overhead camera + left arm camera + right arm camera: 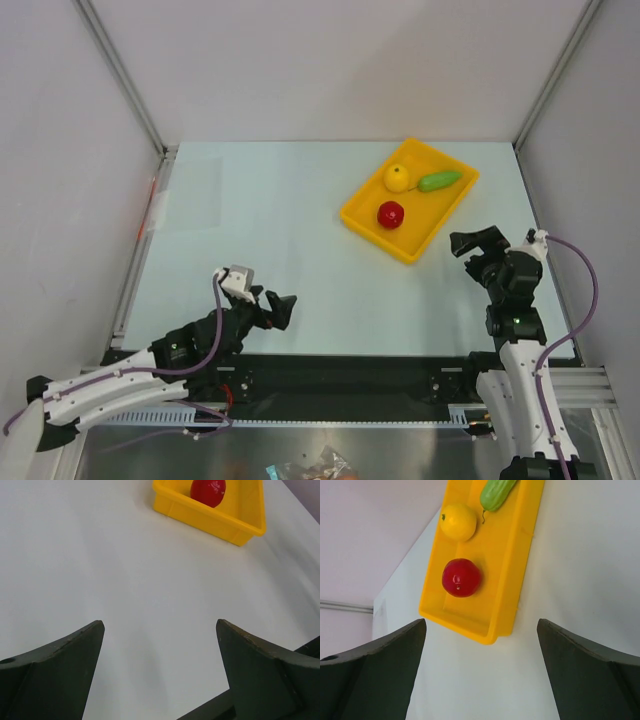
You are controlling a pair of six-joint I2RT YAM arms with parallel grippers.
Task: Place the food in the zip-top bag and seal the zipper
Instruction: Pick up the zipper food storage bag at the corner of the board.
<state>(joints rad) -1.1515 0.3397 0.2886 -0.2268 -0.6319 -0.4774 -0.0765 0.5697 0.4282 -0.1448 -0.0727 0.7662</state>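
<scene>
The yellow lemon [397, 177], red fruit [391, 214] and green vegetable [439, 181] lie in a yellow tray [400, 250] at the back right. The clear zip-top bag [190, 192] lies flat at the far left, with its red-orange zipper [153, 205] along the table's left edge. My left gripper [285, 310] is open and empty near the front, well short of the tray. My right gripper [478, 240] is open and empty just right of the tray's near corner. The right wrist view shows the lemon [458, 522], red fruit [461, 577] and vegetable [496, 494] ahead of the right gripper [481, 622].
The left wrist view shows the left gripper [160, 625] over bare table, with the tray [210, 520] and red fruit [208, 491] far ahead. Grey walls with metal rails enclose the table on the left, back and right.
</scene>
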